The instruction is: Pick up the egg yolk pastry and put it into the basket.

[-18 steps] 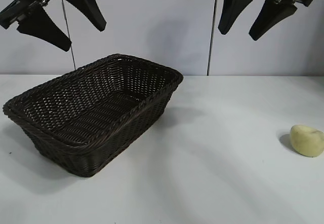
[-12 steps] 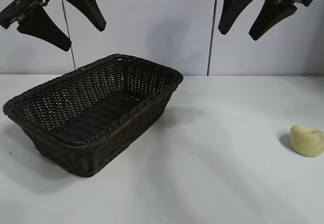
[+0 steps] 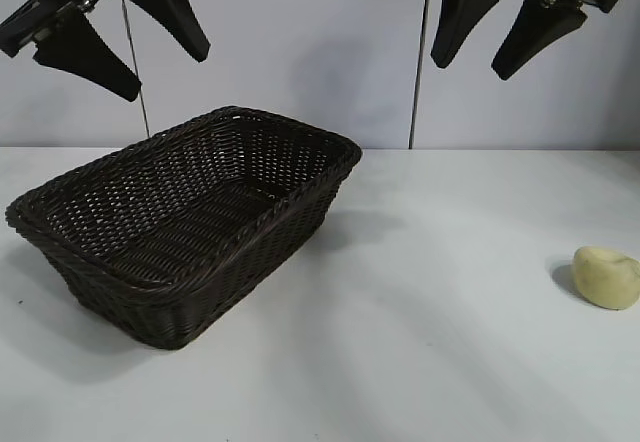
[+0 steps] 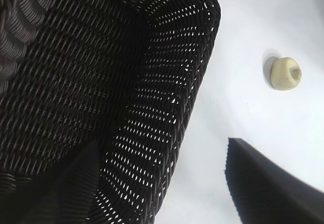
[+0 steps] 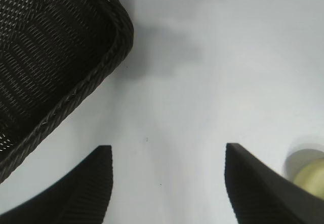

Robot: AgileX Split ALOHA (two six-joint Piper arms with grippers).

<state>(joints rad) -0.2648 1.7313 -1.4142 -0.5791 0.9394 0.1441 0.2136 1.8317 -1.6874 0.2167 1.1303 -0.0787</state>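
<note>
The egg yolk pastry [image 3: 607, 277], a small pale yellow lump, lies on the white table at the far right; the left wrist view shows the pastry [image 4: 285, 73] beyond the basket's end, and the right wrist view catches the pastry [image 5: 309, 175] partly behind one finger. The basket [image 3: 150, 272], dark brown wicker, stands at the left with nothing inside. My left gripper [image 3: 165, 75] hangs open high above the basket. My right gripper [image 3: 466, 65] hangs open high over the table's right half, well above the pastry. Both hold nothing.
The white table [image 3: 420, 342] stretches bare between basket and pastry. Thin dark seams run down the pale back wall behind the table. The pastry lies close to the table's right side.
</note>
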